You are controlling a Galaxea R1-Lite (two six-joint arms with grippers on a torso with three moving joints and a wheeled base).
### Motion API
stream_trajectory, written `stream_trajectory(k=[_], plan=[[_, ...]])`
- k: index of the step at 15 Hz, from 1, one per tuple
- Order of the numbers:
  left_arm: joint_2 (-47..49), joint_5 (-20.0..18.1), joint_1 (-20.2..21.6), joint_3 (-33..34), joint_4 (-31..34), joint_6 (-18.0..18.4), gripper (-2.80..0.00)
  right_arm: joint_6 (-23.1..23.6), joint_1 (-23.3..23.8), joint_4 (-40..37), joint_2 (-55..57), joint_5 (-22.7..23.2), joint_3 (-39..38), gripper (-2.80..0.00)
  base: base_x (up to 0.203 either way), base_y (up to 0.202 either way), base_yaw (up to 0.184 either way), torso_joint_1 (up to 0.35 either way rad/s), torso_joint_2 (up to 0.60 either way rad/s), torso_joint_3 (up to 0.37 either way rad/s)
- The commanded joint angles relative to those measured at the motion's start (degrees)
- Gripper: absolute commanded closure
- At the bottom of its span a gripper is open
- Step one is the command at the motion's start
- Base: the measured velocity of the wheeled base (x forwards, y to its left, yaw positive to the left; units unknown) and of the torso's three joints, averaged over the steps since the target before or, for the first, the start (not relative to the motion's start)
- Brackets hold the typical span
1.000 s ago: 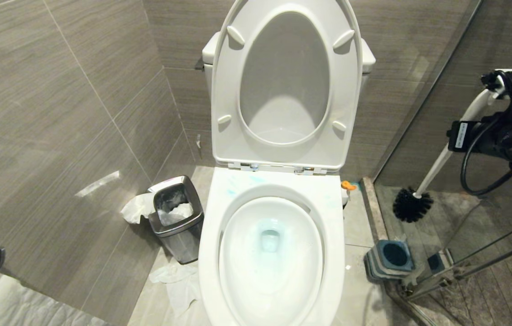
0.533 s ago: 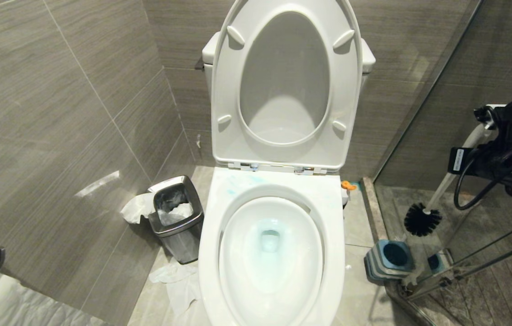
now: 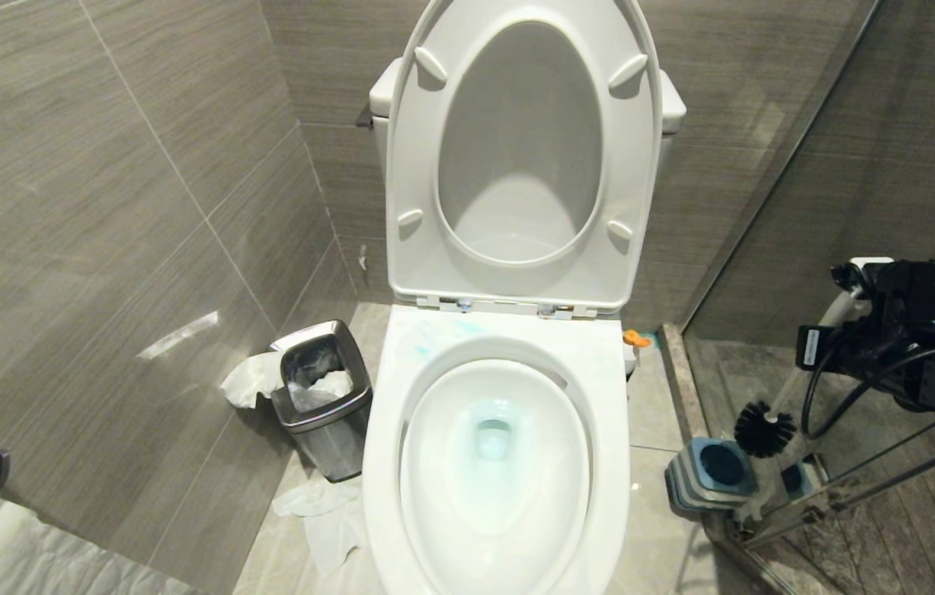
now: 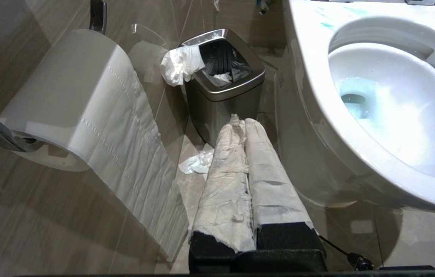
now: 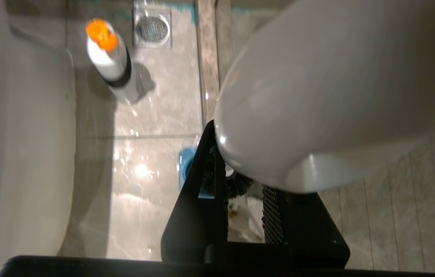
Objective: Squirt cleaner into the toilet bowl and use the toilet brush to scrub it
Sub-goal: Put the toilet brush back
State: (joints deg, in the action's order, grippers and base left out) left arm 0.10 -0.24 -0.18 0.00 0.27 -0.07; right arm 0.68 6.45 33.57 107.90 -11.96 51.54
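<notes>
The right end effector [image 3: 856, 285] grips the toilet brush [image 3: 765, 429] by its handle end, bristles hanging just above the holder [image 3: 711, 471], likely for stowing. The left end effector [image 4: 245, 127] is closed and empty beside the toilet bowl [image 3: 401, 397].

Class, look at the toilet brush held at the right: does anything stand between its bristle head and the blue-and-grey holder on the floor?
Nothing visible does. The brush, gripped by the right tool, hangs just above the holder, whose opening shows bare.
</notes>
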Motion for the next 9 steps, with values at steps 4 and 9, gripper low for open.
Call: stream_trajectory(k=[4, 9], plan=[[0.0, 0.0, 0.0, 0.1, 0.0, 0.0, 0.00, -0.4, 0.1, 4.7, 4.0, 0.1, -4.5, 0.00, 0.000, 0.000, 0.000, 0.000, 0.00, 0.000], [0.1, 0.0, 0.0, 0.1, 0.0, 0.0, 0.00, -0.7, 0.0, 9.9, 8.0, 1.8, -5.9, 0.00, 0.000, 0.000, 0.000, 0.000, 0.00, 0.000]])
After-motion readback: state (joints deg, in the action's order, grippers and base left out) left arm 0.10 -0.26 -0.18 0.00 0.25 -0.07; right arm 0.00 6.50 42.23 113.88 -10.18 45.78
